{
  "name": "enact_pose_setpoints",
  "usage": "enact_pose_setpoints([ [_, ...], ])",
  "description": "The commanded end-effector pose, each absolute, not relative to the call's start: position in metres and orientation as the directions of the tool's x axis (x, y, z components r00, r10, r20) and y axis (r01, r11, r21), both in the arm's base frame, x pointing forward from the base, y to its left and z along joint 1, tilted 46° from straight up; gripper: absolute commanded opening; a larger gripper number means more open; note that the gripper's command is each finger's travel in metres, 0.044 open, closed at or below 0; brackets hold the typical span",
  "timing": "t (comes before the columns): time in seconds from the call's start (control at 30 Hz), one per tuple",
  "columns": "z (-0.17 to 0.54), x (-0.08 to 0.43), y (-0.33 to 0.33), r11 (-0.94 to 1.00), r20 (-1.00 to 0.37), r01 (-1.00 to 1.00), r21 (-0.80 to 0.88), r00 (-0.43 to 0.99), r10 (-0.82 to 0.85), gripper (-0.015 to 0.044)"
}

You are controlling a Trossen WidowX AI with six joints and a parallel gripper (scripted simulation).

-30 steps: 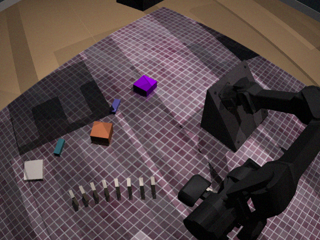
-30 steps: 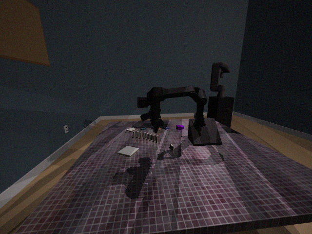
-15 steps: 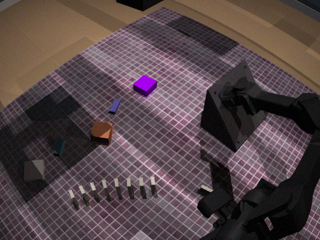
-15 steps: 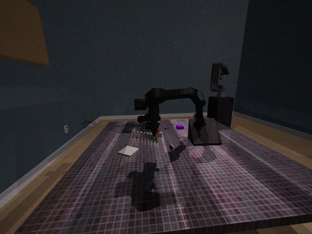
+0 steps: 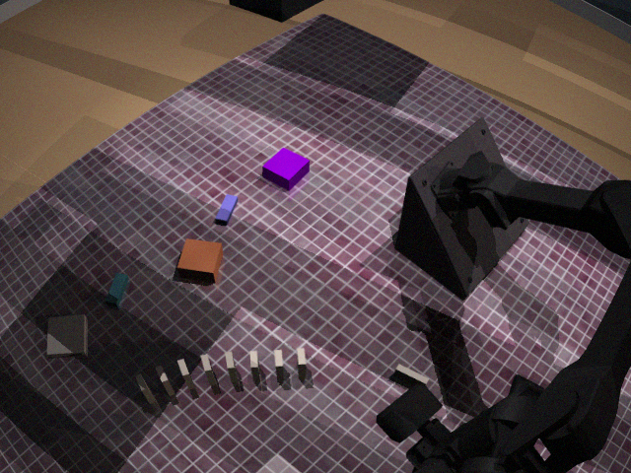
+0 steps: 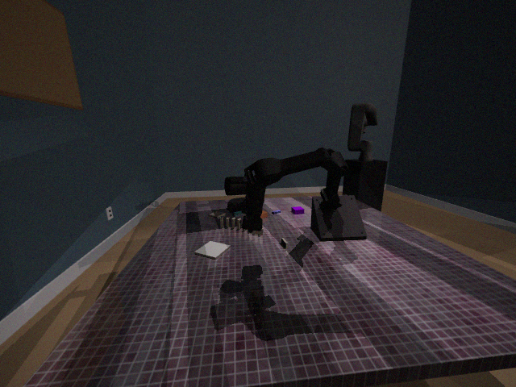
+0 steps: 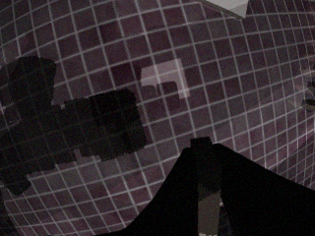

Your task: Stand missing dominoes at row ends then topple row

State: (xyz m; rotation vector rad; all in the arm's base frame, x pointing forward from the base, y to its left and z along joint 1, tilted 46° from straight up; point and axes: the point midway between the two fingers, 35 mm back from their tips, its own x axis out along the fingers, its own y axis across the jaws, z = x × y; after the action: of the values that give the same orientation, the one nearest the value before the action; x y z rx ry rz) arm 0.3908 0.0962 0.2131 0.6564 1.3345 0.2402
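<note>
Blue-grey walls [image 6: 208, 83] rose behind a table [image 5: 351, 214] [image 6: 291, 291] [image 7: 123, 25] covered in pink-and-purple squares with pale grid lines, streaked by shadows. A white outlet [image 6: 109, 213] sat low on one wall, and a hook-shaped fixture [image 6: 355, 131] stood on a dark pedestal [image 6: 366, 183] beyond the table.

Eight pale dominoes [image 5: 253, 359] [image 6: 233, 223] stood upright in a gently curved row, the end nearest the off-white block lying in shadow. The black gripper [image 6: 251, 230] [image 7: 201, 153] was closed down narrow on a held domino [image 7: 209, 213], whose pale strip showed between the fingers in the wrist view. In the top view the fingertips could not be made out. A loose domino [image 5: 411, 374] [image 6: 284, 243] lay on the tabletop, apart from the row and toward the arm's dark wedge-shaped mount [image 5: 413, 238] [image 6: 341, 232].

Farther over, a purple block [image 5: 286, 167] [image 6: 297, 210], a small blue block [image 5: 227, 207] [image 6: 276, 211], an orange block [image 5: 200, 257] [image 6: 264, 214], a small teal block [image 5: 117, 288] [image 6: 237, 214] and the off-white block [image 5: 67, 334] rested well apart from the gripper. A flat white tile [image 5: 277, 464] [image 6: 212, 249] [image 7: 228, 6] lay on the other side of the row, touching none of the dominoes
</note>
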Motion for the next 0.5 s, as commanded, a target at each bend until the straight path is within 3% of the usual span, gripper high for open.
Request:
enact_pose_setpoints([
  [0.0,0.204,0.396,0.1,0.835,-0.841,0.195,0.515,0.3,0.449,0.0029],
  [0.47,0.19,0.412,0.111,0.895,-0.82,0.195,0.4,0.513,0.255,0.0029],
])
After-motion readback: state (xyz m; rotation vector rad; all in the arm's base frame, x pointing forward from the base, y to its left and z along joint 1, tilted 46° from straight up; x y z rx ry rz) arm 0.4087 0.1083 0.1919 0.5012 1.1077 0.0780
